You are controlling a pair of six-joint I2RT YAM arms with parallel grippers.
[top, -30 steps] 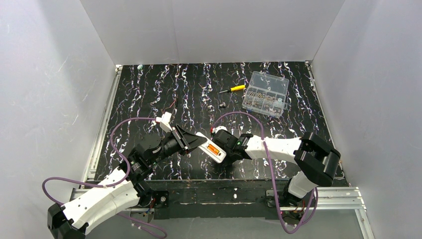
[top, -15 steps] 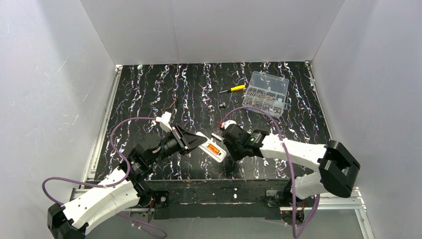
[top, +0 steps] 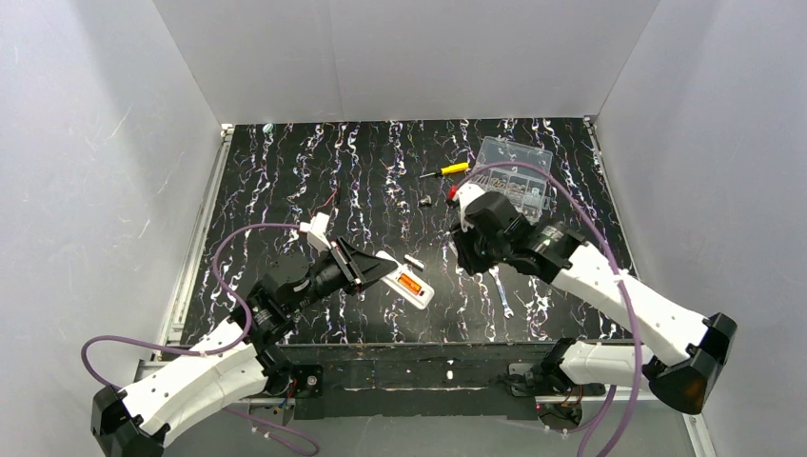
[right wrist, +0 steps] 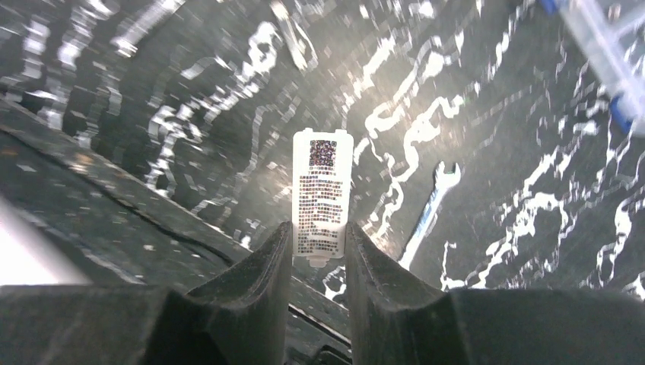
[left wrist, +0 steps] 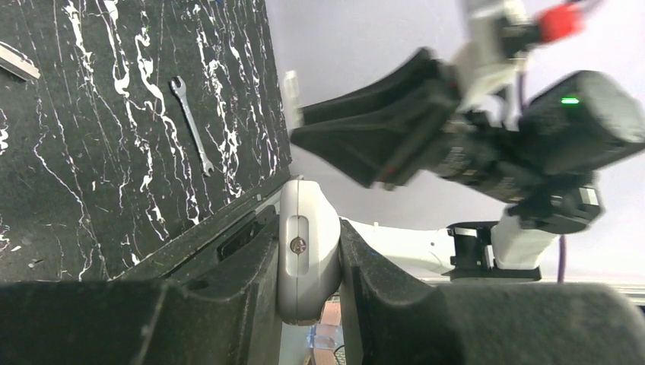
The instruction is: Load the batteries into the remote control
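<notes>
two arms lean inward. left arm (top: 190,376) reaches forward and to the right, staying low; left gripper (left wrist: 308,242) is clamped on one end of the remote control (top: 404,282), left of the wrench (top: 502,293). the remote's long axis runs diagonally, free end toward the wrench, open back up, with two batteries (top: 409,283) seated. right arm (top: 609,281) arches over the wrench; right gripper (right wrist: 319,242) pinches a white labelled cover (right wrist: 322,190).
</notes>
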